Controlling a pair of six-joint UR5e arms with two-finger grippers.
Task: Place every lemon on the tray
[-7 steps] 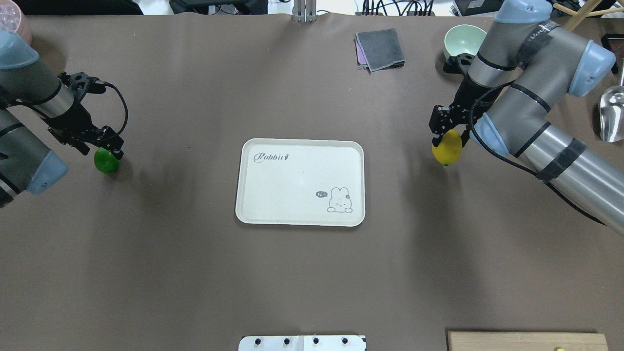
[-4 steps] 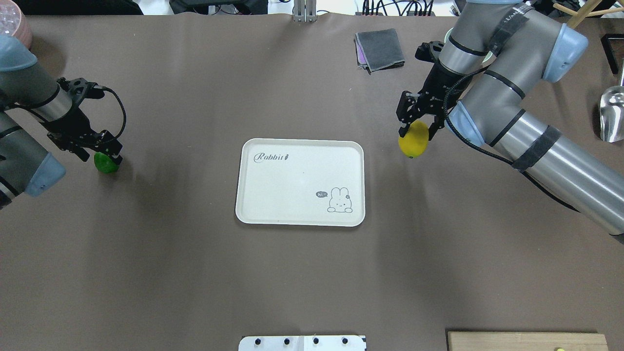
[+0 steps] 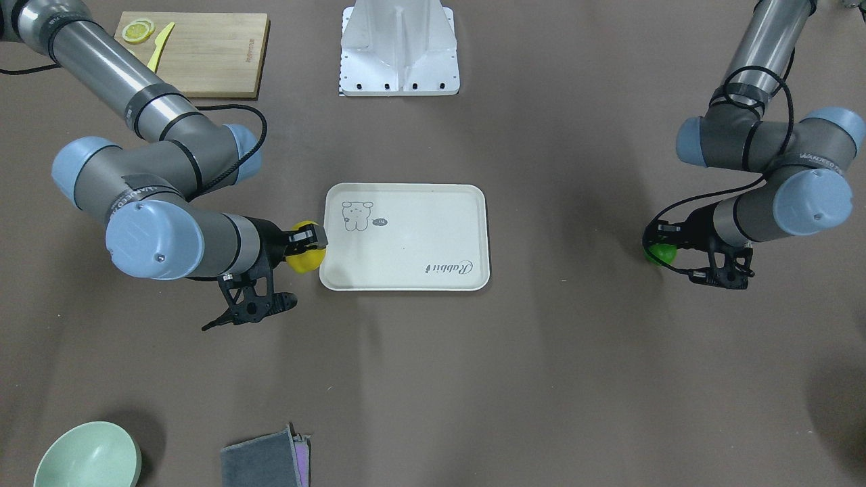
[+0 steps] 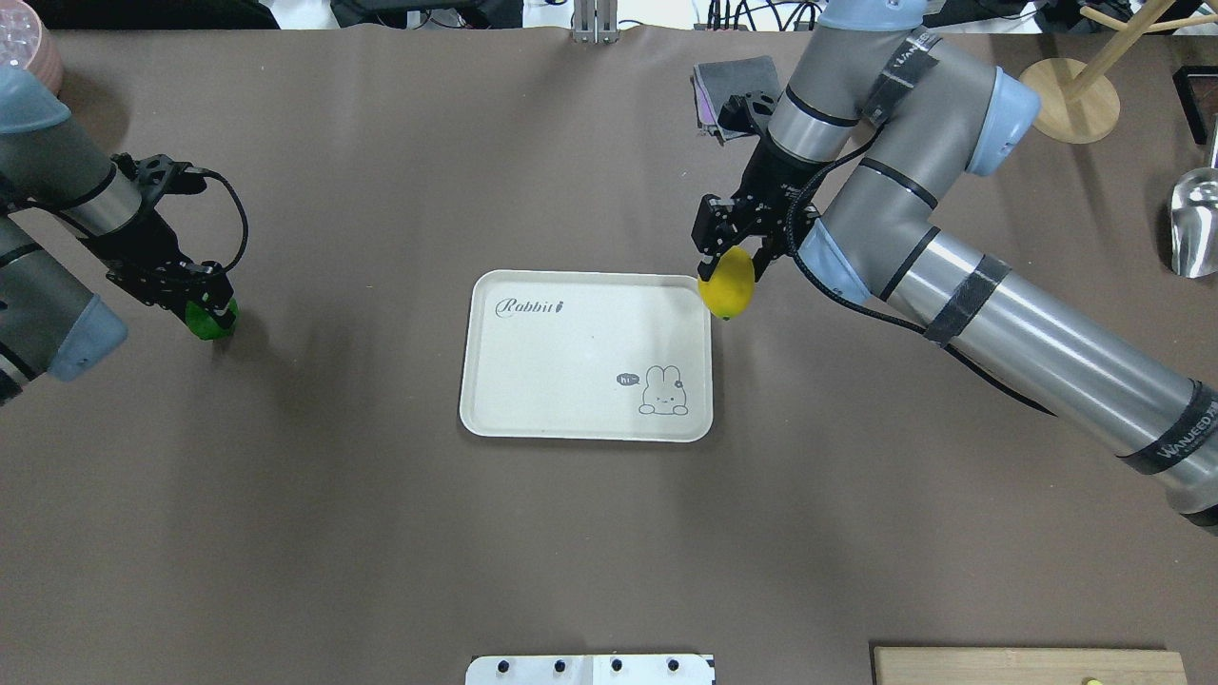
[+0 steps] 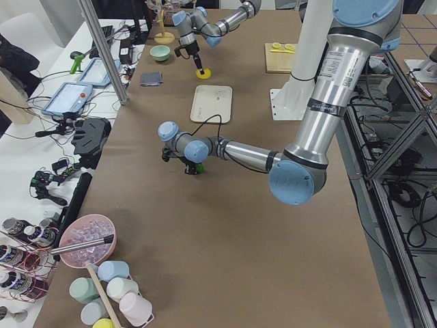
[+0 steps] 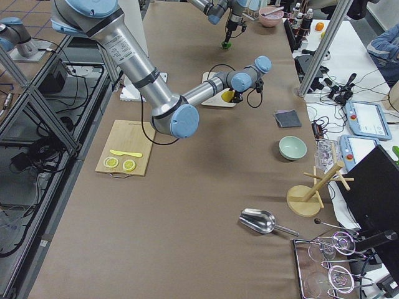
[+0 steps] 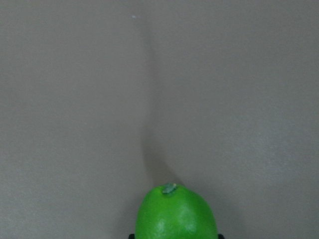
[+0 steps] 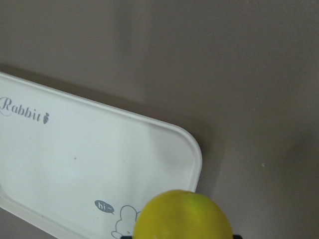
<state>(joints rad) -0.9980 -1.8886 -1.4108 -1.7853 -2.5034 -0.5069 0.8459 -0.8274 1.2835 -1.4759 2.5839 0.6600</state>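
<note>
The cream tray (image 4: 571, 362) with the "Rabbit" script lies at the table's middle; it also shows in the front view (image 3: 413, 237). My right gripper (image 4: 731, 264) is shut on the yellow lemon (image 4: 727, 285) and holds it above the tray's far right corner; the lemon also shows in the front view (image 3: 304, 257) and the right wrist view (image 8: 184, 216). My left gripper (image 4: 195, 297) is far left, down at the table, shut around the green lemon (image 4: 215, 321), which also shows in the front view (image 3: 659, 254) and between the fingers in the left wrist view (image 7: 175, 214).
A wooden cutting board (image 3: 210, 61) with lemon slices (image 3: 138, 30) and a yellow knife sits by the robot base (image 3: 399, 61). A grey cloth (image 4: 709, 100), a green bowl (image 3: 88, 456), a wooden stand (image 4: 1075, 100) and a metal scoop (image 4: 1194, 224) lie at the far right.
My right arm has carried the yellow lemon leftward from the right side to over the tray's far right corner. My left gripper has closed on the green lemon.
</note>
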